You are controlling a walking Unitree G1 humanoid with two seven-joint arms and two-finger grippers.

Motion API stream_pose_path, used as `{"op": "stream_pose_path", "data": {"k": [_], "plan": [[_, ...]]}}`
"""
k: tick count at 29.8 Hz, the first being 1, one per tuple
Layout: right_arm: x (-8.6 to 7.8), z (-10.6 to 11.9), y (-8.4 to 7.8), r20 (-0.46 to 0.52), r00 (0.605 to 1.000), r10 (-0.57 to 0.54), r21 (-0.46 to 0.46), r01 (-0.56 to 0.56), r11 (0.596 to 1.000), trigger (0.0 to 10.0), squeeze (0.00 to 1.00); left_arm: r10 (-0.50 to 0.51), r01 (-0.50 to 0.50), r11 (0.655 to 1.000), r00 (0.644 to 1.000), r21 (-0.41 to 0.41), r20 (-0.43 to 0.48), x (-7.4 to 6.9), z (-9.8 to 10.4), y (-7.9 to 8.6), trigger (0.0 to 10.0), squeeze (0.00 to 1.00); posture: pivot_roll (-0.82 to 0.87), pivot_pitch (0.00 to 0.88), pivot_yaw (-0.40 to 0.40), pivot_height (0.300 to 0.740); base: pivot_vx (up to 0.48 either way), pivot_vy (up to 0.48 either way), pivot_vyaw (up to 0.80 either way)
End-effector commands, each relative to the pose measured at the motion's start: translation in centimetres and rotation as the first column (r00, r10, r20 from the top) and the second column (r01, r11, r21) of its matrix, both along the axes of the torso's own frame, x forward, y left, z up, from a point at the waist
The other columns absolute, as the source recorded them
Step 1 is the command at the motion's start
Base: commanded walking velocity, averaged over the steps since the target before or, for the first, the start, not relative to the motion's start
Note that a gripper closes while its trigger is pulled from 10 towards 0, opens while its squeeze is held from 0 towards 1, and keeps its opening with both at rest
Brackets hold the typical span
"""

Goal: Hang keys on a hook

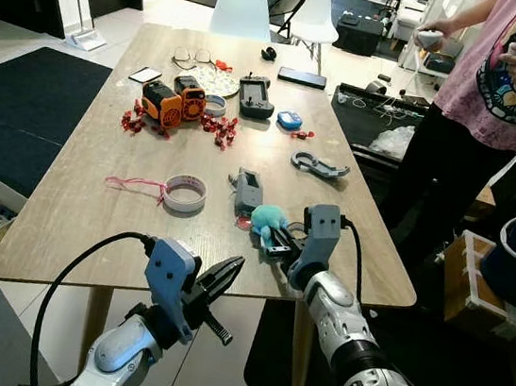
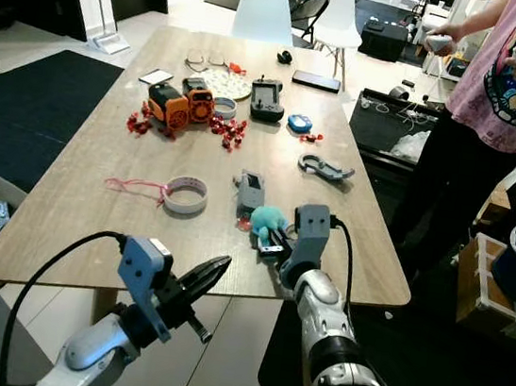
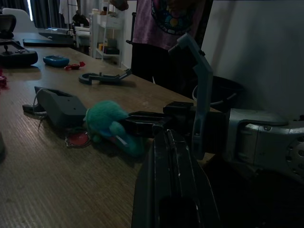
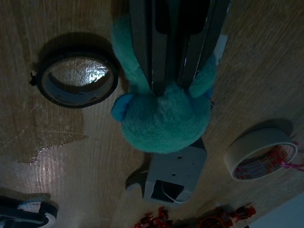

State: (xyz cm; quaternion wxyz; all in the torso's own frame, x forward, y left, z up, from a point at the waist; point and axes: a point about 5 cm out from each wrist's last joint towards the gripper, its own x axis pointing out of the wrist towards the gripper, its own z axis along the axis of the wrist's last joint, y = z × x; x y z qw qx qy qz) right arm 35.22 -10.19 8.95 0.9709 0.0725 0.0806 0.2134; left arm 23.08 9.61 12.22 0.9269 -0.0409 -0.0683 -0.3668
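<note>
Wooden tabletop (image 1: 77, 198) holds the clutter; nearest, below its front edge, left claw (image 1: 218, 278) hangs w/ fingers together, gripping nothing. Right claw (image 1: 275, 243) lies at the near right edge, clamped on the fuzzy teal keychain plush (image 1: 267, 219), keys not clear to see. Beyond sit a grey plastic block (image 1: 247, 192), masking-tape roll (image 1: 185, 193) & grey hook (image 1: 317, 166); person in pink shirt (image 1: 501, 82) stands far right.

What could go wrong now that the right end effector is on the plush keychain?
1. The right end effector seems to pinch only the soft teal plush, so it might slip out on lifting.
2. The plush lies against the grey block, which could get dragged along.
3. A person stands near the table's right side.
</note>
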Motion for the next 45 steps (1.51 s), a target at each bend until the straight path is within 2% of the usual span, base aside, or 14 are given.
{"op": "stream_pose_path", "data": {"k": [1, 8, 13, 16, 21, 29, 32, 39, 40, 41, 42, 43, 45], "plan": [[-1.1, -1.9, 0.3, -0.087, 0.996, 0.033, -0.027, -0.036, 0.999, 10.0, 0.0, -0.027, 0.027, 1.0, 1.0, 0.014, 0.0, -0.1, 0.1, 0.0, 10.0, 0.0, 0.07, 0.057, -0.063, 0.74, 0.0, 0.0, 0.0], [-1.6, -2.0, 0.4, -0.084, 0.995, 0.055, -0.03, -0.058, 0.998, 10.0, 0.0, -0.051, 0.051, 0.999, 0.999, 0.01, -0.001, -0.4, 0.1, -0.1, 10.0, 0.0, 0.07, 0.057, -0.063, 0.74, 0.0, 0.0, 0.0], [-3.8, -2.0, -0.6, -0.09, 0.992, 0.091, -0.028, -0.094, 0.995, 10.0, 0.0, -0.097, 0.097, 0.995, 0.995, 0.008, -0.006, -0.8, 0.2, -0.5, 10.0, 0.0, 0.06, 0.06, -0.063, 0.74, 0.0, 0.0, 0.0], [-4.4, -1.9, -0.8, -0.091, 0.992, 0.092, -0.025, -0.094, 0.995, 10.0, 0.0, -0.102, 0.102, 0.995, 0.995, 0.008, -0.008, -0.8, 0.2, -0.5, 10.0, 0.0, 0.06, 0.059, -0.063, 0.74, 0.0, 0.0, 0.0], [-6.5, -1.6, -1.7, -0.102, 0.99, 0.098, -0.021, -0.1, 0.995, 10.0, 0.0, -0.104, 0.104, 0.995, 0.995, 0.01, -0.012, -0.7, 0.2, -0.6, 10.0, 0.0, 0.06, 0.057, -0.058, 0.74, 0.0, 0.0, 0.0], [-8.4, -1.5, -2.6, -0.136, 0.988, 0.077, -0.021, -0.081, 0.997, 10.0, 0.0, -0.102, 0.102, 0.995, 0.995, 0.013, -0.009, -0.5, 0.3, -0.5, 10.0, 0.0, 0.06, 0.058, -0.055, 0.74, 0.0, 0.0, 0.0], [-9.7, -1.2, -3.0, -0.162, 0.985, 0.056, -0.022, -0.061, 0.998, 10.0, 0.0, -0.107, 0.107, 0.994, 0.994, 0.011, -0.01, -0.6, 0.4, -0.4, 10.0, 0.0, 0.06, 0.058, -0.053, 0.74, 0.0, 0.0, 0.0], [-10.0, -0.7, -3.2, -0.176, 0.984, 0.034, -0.019, -0.038, 0.999, 10.0, 0.0, -0.114, 0.114, 0.993, 0.993, 0.01, -0.01, -0.7, 0.4, -0.4, 10.0, 0.0, 0.06, 0.059, -0.051, 0.74, 0.0, 0.0, 0.0], [-10.0, -0.6, -3.3, -0.176, 0.984, 0.029, -0.022, -0.034, 0.999, 10.0, 0.1, -0.116, 0.116, 0.993, 0.993, 0.01, -0.01, -0.7, 0.4, -0.5, 10.0, 0.0, 0.06, 0.058, -0.052, 0.74, 0.0, 0.0, 0.0], [-10.0, -0.5, -3.3, -0.176, 0.984, 0.026, -0.025, -0.031, 0.999, 10.0, 0.1, -0.116, 0.117, 0.993, 0.993, 0.01, -0.01, -0.7, 0.4, -0.5, 10.0, 0.0, 0.06, 0.059, -0.051, 0.74, 0.0, 0.0, 0.0], [-9.9, -0.4, -3.4, -0.176, 0.984, 0.02, -0.028, -0.025, 0.999, 10.0, 0.18, -0.117, 0.117, 0.993, 0.993, 0.011, -0.009, -0.7, 0.4, -0.5, 10.0, 0.0, 0.06, 0.059, -0.051, 0.74, 0.0, 0.0, 0.0], [-9.9, -0.4, -3.5, -0.176, 0.984, 0.015, -0.031, -0.021, 0.999, 10.0, 0.37, -0.116, 0.116, 0.993, 0.993, 0.011, -0.009, -0.7, 0.4, -0.5, 10.0, 0.0, 0.06, 0.06, -0.051, 0.74, 0.0, 0.0, 0.0], [-9.9, -0.4, -3.5, -0.176, 0.984, 0.015, -0.031, -0.021, 0.999, 10.0, 0.37, -0.116, 0.116, 0.993, 0.993, 0.011, -0.009, -0.7, 0.4, -0.5, 10.0, 0.0, 0.06, 0.06, -0.051, 0.74, 0.0, 0.0, 0.0]]}}
